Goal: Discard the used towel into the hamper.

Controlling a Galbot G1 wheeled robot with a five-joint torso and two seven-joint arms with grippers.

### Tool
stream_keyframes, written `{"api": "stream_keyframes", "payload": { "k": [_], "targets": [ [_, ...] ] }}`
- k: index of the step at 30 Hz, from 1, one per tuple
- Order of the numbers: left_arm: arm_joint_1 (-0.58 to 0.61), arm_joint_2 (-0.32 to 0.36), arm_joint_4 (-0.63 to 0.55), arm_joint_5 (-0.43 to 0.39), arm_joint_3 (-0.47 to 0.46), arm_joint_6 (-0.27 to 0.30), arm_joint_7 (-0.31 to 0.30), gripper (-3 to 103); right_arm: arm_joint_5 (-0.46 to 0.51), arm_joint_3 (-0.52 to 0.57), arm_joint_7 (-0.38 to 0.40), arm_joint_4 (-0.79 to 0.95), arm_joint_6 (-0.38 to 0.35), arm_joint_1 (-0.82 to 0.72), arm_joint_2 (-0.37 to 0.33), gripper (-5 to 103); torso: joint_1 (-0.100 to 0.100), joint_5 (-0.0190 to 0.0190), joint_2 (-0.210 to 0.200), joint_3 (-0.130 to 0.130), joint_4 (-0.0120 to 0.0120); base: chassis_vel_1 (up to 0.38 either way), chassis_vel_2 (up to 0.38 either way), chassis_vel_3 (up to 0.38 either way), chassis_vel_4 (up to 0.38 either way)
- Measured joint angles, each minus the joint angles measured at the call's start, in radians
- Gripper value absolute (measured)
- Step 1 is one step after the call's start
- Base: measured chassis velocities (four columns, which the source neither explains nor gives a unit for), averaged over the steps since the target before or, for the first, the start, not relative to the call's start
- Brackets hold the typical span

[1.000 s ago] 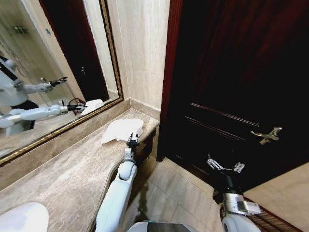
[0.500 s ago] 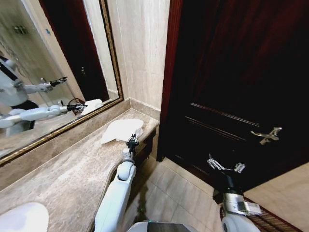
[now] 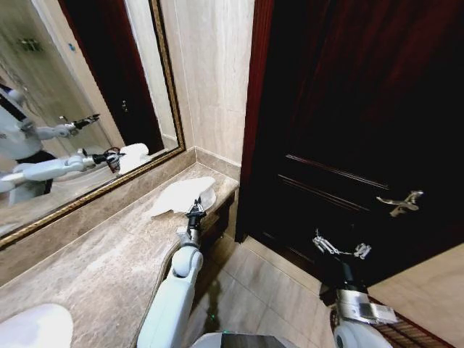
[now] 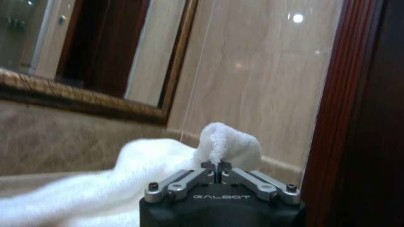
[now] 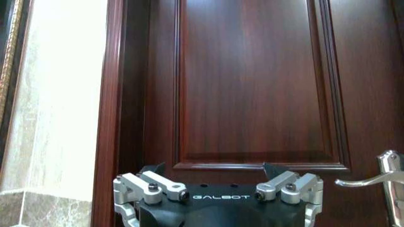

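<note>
One crumpled white terry towel [image 3: 183, 196], frame centre, is pinched by the closed left gripper [image 3: 194, 212]; right gripper [image 3: 341, 249], lower right, is held spread, empty.

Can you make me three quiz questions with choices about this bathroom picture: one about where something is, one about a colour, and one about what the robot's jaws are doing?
1. Where does the towel lie?
A. on the floor
B. on the counter by the mirror
C. over the door handle

2. What colour is the door?
A. white
B. green
C. dark reddish-brown

3. What is the left gripper doing?
A. its jaws pinch a fold of the towel
B. it hangs open above the floor
C. it holds the door handle

Answers:
1 B, the white towel rests on the stone counter under the mirror.
2 C, the wood is dark red-brown.
3 A, the left wrist view shows shut jaws with towel between them; the right gripper is open near the door.
</note>
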Motion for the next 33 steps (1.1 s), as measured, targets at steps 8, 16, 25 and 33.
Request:
{"api": "stream_keyframes", "payload": {
  "k": [8, 16, 25, 33],
  "targets": [
    [0.183, -0.016, -0.208, 0.03, -0.07, -0.04, 0.06, 1, 0.007, -0.006, 0.007, -0.005, 0.017, 0.009, 0.002, 100, 0.0, -0.0001, 0.0, 0.0, 0.0, 0.0, 0.0, 0.0, 0.0],
    [0.401, -0.06, -0.335, 0.09, -0.096, -0.126, 0.05, 1, -0.016, 0.023, -0.012, 0.013, 0.053, 0.017, 0.0, 100, 0.0, 0.0002, 0.0, 0.0, 0.0, 0.0, 0.0, 0.0, 0.0],
    [0.587, -0.09, -0.593, 0.234, -0.083, -0.176, 0.04, 1, -0.036, 0.021, -0.02, 0.164, 0.036, 0.066, 0.004, 100, 0.0, 0.0, 0.0, 0.0, 0.0, 0.0, 0.0, 0.0, 0.0],
    [0.636, -0.089, -0.655, 0.296, -0.076, -0.219, 0.041, 0, -0.035, 0.01, -0.015, 0.184, 0.031, 0.075, 0.037, 100, 0.0, -0.0001, 0.0, 0.0, 0.0, 0.0, 0.0, 0.0, 0.0]
  ]
}}
